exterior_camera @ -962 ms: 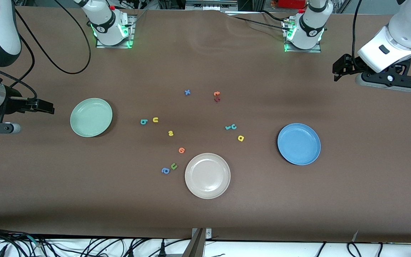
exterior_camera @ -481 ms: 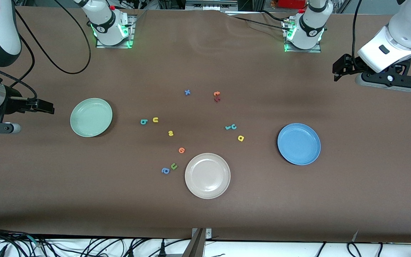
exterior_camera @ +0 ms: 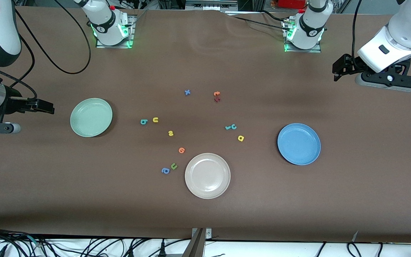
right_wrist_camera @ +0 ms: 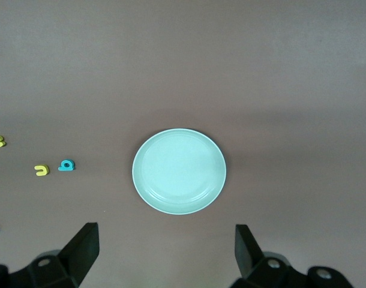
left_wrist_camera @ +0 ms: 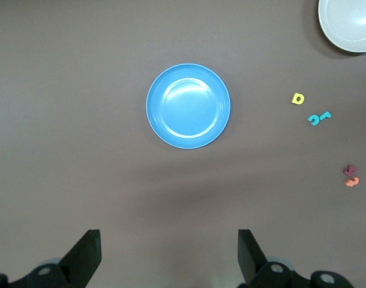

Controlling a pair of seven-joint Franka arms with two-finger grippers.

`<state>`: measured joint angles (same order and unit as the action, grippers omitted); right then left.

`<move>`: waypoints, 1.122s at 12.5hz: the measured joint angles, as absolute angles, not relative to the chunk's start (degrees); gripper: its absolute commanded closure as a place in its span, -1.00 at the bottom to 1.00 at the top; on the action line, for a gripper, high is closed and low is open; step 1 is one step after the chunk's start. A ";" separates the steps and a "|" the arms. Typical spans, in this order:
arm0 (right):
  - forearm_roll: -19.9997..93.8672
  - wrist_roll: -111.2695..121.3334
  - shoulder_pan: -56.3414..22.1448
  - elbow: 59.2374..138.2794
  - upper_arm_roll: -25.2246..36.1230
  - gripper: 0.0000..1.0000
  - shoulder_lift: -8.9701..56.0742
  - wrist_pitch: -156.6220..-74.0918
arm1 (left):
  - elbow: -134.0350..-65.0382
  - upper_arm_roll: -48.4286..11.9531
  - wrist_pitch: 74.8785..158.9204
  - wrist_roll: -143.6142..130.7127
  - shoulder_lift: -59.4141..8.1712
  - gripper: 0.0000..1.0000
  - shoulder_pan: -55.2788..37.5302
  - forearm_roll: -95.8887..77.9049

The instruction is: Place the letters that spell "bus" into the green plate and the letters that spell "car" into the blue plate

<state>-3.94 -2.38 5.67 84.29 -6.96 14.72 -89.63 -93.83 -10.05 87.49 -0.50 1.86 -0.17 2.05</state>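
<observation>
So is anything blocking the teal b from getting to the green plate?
Nothing visible. The teal b lies on bare table with open brown surface between it and the green plate. The yellow u sits beside it, toward the left arm's end, not in the path.

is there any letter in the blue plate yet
No, the blue plate lies bare, and the teal c and yellow a sit on the table beside it.

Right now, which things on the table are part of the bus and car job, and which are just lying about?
For the job:
teal b, yellow u, yellow s
teal c, yellow a, teal r
green plate, blue plate

Lying about:
beige plate
green u, blue a
orange letter
</observation>
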 measured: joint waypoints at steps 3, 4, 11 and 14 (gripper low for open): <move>-3.94 -2.38 5.67 84.29 -6.96 -0.99 14.72 -89.63 | -93.83 -10.06 87.49 -0.50 1.86 -1.00 -0.17 2.05; -3.94 -2.38 5.67 84.29 -6.96 -0.99 14.72 -89.63 | -93.83 -10.06 87.49 -0.50 1.86 -1.00 -0.17 2.05; -3.94 -2.39 5.66 84.29 -6.97 -0.99 14.72 -89.63 | -93.83 -10.09 87.49 -0.50 1.86 -1.00 -0.18 2.05; -3.92 -3.26 5.11 84.29 -7.17 -0.99 14.77 -89.67 | -93.83 -10.27 87.48 -0.50 1.83 -1.00 -0.18 2.05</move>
<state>-3.92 -3.26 5.11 84.29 -7.17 14.77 -89.67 -93.83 -10.27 87.48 -0.50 1.83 -0.18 2.05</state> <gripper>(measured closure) 0.000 0.000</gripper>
